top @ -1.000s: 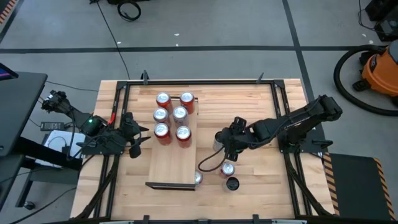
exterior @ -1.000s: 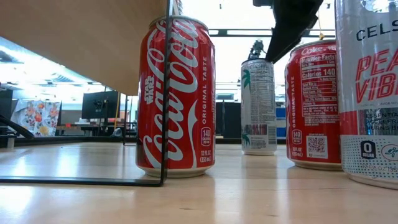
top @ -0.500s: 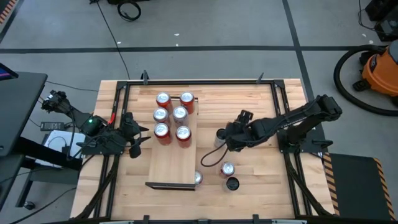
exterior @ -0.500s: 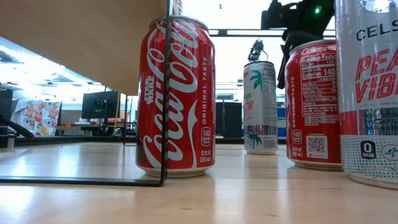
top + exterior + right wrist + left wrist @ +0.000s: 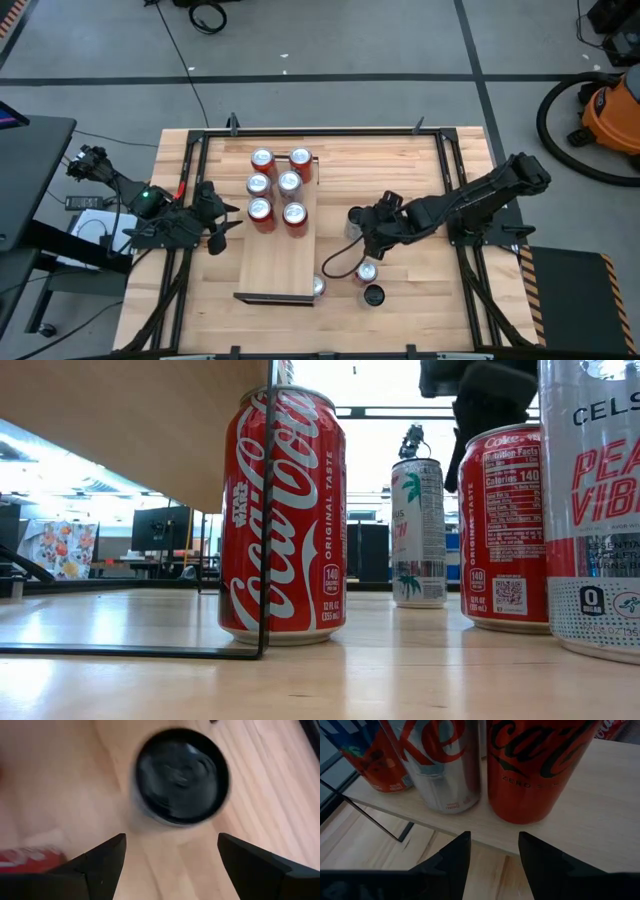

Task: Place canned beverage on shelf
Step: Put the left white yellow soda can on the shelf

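Note:
The shelf (image 5: pixel 275 265) is a pale board on thin wire legs, with several cans (image 5: pixel 278 190) at its far end. A white palm-print can (image 5: pixel 418 530) stands upright on the tabletop to the shelf's right (image 5: pixel 354 218); its dark top (image 5: pixel 182 775) shows blurred. My right gripper (image 5: pixel 368 238) (image 5: pixel 172 850) hangs open just above and to the right of it, slanting down, touching nothing. My left gripper (image 5: pixel 225 222) (image 5: pixel 494 852) waits open at the shelf's left edge, facing a Coke Zero can (image 5: pixel 535 765).
A red Coke can (image 5: pixel 366 272) and a Celsius can (image 5: pixel 373 295) stand near the right gripper's near side. Another red Coke can (image 5: pixel 283 515) stands by the shelf's near right wire leg (image 5: pixel 268 520). The shelf's near half is bare board.
My right gripper drew back toward the table's right edge, uncovering the palm-print can, then sank a little toward it, staying open. The can has turned about its upright axis and now shows its palm print to the low view.

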